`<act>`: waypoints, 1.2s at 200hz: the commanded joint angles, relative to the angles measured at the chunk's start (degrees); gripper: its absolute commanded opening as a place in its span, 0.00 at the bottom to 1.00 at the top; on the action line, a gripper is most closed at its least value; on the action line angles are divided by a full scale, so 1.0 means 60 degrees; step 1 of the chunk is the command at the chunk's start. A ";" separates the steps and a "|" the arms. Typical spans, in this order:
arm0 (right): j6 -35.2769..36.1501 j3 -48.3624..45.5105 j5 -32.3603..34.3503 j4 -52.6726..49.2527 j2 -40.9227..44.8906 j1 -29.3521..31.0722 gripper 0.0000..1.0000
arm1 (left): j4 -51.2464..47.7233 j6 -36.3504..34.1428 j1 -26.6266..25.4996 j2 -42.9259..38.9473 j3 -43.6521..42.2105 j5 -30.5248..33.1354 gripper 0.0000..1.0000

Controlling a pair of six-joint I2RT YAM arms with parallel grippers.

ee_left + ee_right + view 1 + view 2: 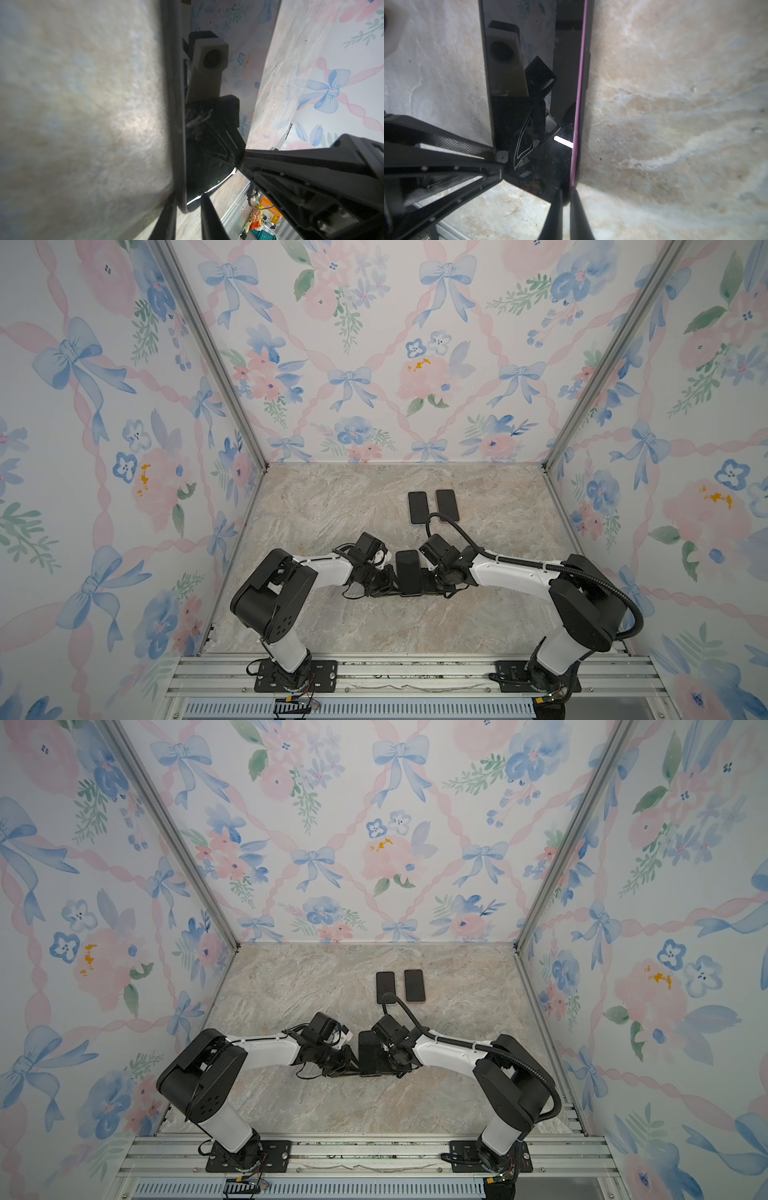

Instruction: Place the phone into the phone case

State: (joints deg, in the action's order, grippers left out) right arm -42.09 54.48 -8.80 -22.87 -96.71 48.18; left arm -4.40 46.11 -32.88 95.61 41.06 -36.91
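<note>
You had the marble table [332, 506] under both arms, which met near its middle. Between the claws sat the phone [409, 572], glass up, each side pinched. Your left gripper [188, 209] was nearly closed on the edge nearest it; your right gripper [566, 207] was clamped on the opposite edge, where a purple rim showed. Whether the case was already on, you couldn't tell. Beyond the claws, toward the back wall, two more dark slabs [433, 507] lay side by side, apart.
</note>
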 commanded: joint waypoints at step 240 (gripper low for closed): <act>0.1174 -0.0147 -0.0082 -0.0170 -0.0478 -0.0017 0.17 | -0.1214 -0.0778 0.0191 0.0233 0.0360 0.0944 0.29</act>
State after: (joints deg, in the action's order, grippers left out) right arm -35.62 55.37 -9.04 -22.57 -96.66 47.68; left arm -8.56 43.03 -32.40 95.26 43.38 -33.32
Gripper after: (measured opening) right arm 0.177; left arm 0.291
